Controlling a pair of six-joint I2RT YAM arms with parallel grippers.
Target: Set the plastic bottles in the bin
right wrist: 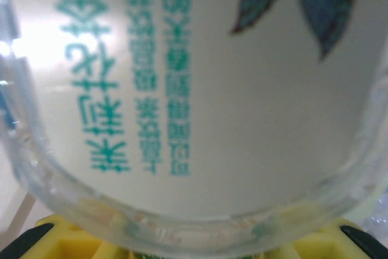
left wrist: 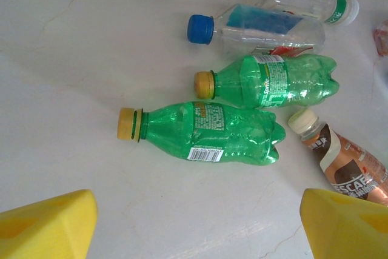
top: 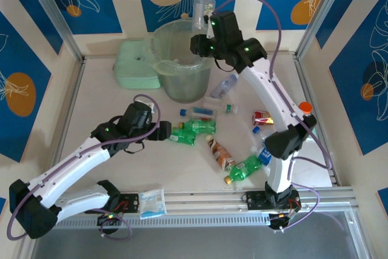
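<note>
Seen from above, the right gripper (top: pixel 206 28) is raised at the far side of the table (top: pixel 103 107), level with the rim of the bin (top: pixel 179 68). A clear bottle (top: pixel 200 11) stands up out of it, held in the air over the bin's far edge, so the fingers are clamped on it. The right wrist camera gives what the overhead one is too far off to read. The bottle's pale label (right wrist: pixel 194 89) sits close to the lens, printed with teal characters and dark leaves, and yellow finger parts (right wrist: pixel 66 238) lie under its curved wall. Where the pads actually bear on it is probably below the frame edge, and I cannot see it.

The left gripper (top: pixel 165 130) sits low over the middle of the table, pointing at two green bottles (top: pixel 195 128). Its own camera shows the yellow fingertips (left wrist: pixel 51 225) wide apart with bare table between them. Ahead, the green bottles lie side by side on their sides, yellow caps to the left. Beyond them lies a blue-capped clear bottle (left wrist: pixel 260 28), and a brown-labelled bottle (left wrist: pixel 345 162) lies just beside the nearer green one's base.

The overhead view adds the rest. A third green bottle (top: pixel 244 169) and a red-labelled bottle (top: pixel 262 116) lie near the right arm, and a mint-green box (top: pixel 134 68) sits against the bin's left side.
</note>
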